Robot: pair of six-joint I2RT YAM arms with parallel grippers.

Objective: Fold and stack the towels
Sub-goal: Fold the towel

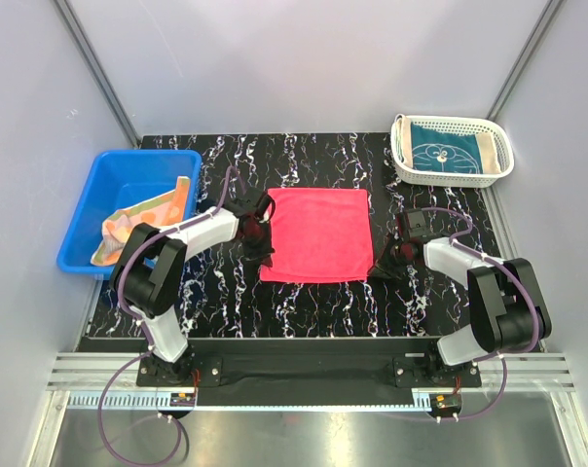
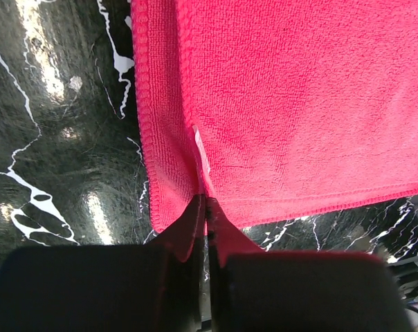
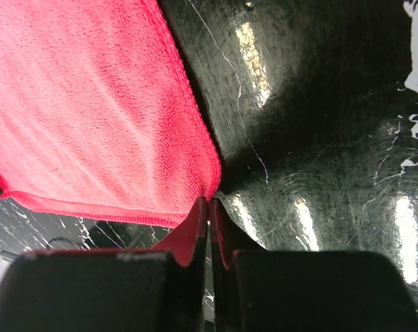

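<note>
Pink-red towel [image 1: 318, 233] looks light and limp; left gripper [image 2: 203, 207] is clamped on its 8 o'clock corner, right gripper [image 3: 209, 206] on 4 o'clock.

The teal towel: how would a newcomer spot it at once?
Look to the far right corner of the black marbled table, where a white basket stands. The teal towel lies inside it, the only cloth with a white cartoon face.

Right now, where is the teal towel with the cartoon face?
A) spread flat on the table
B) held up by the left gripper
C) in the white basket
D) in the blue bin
C: the teal towel lies inside the white basket at the far right; the towel spread on the table is the pink-red towel.
</note>
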